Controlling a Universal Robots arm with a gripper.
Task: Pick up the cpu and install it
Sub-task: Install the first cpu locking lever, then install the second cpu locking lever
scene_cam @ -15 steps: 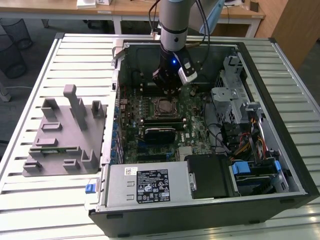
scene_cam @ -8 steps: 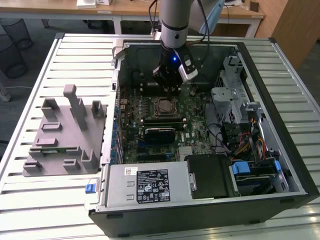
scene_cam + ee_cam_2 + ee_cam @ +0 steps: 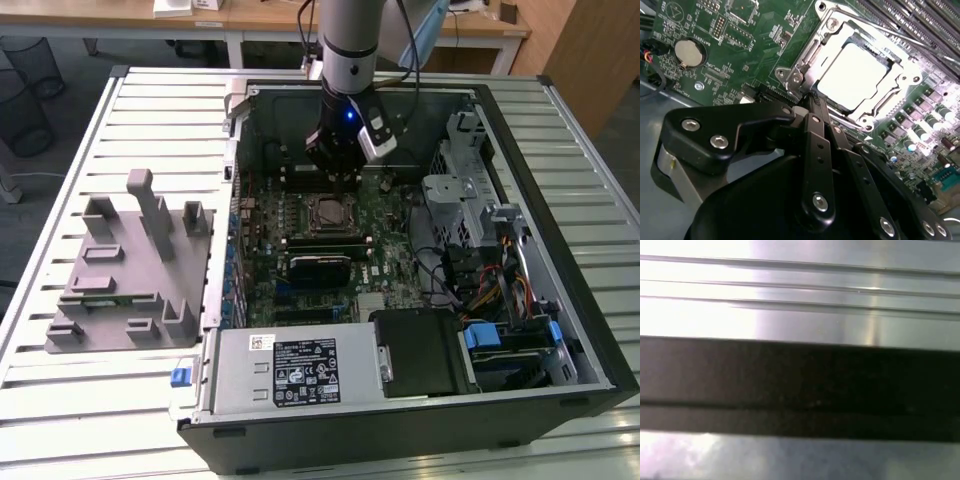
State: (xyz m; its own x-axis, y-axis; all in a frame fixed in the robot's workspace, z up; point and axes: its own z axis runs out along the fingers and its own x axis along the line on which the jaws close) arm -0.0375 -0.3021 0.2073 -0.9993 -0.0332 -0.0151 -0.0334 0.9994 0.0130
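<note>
The cpu [image 3: 852, 75], a flat silvery-white square, lies inside the metal frame of the socket [image 3: 805, 65] on the green motherboard [image 3: 740, 30]. In the exterior view the cpu [image 3: 329, 212] sits mid-board inside the open computer case [image 3: 560, 330]. My gripper [image 3: 342, 182] hangs just above the socket's far edge. In the second wrist view the gripper [image 3: 811, 100] has its black fingers drawn together to a point at the frame's corner. Nothing shows between them, and they stand beside the chip, not on it.
A grey fixture block [image 3: 130, 265] stands on the slatted table [image 3: 60, 400] at the exterior view's left. Inside the case are a power supply [image 3: 290, 370], drive bays with coloured cables [image 3: 490, 275], memory slots [image 3: 920, 20] and a coin battery [image 3: 688, 52]. The first wrist view looks onto metal slats [image 3: 800, 305].
</note>
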